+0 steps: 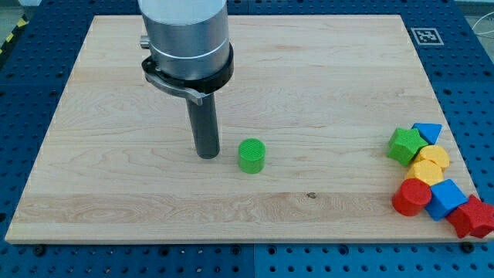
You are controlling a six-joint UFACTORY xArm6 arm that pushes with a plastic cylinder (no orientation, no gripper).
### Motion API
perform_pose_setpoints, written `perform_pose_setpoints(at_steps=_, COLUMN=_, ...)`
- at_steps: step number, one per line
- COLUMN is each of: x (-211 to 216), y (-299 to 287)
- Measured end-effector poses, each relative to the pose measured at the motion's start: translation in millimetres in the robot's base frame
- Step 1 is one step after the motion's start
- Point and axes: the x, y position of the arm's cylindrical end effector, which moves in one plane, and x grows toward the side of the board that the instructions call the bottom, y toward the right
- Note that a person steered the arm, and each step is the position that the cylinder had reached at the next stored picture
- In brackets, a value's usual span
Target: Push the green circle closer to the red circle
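The green circle (251,155) stands on the wooden board near the middle, a little below centre. My tip (208,154) rests on the board just to the view's left of the green circle, with a small gap between them. The red circle (411,198) lies far off at the view's lower right, in a cluster of blocks.
The cluster at the view's right edge holds a green star (405,145), a blue triangle (427,132), a yellow block (428,165), a blue cube (447,198) and a red block (474,217). The board's right edge (455,139) runs just past them.
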Motion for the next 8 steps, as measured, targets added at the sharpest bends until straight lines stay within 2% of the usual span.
perform_pose_setpoints(at_steps=2, x=12.3, y=24.8)
perform_pose_setpoints(at_steps=3, x=4.7, y=47.8)
perform_pose_setpoints(at_steps=6, x=10.4, y=147.6)
perform_pose_setpoints(at_steps=8, x=34.2, y=158.1)
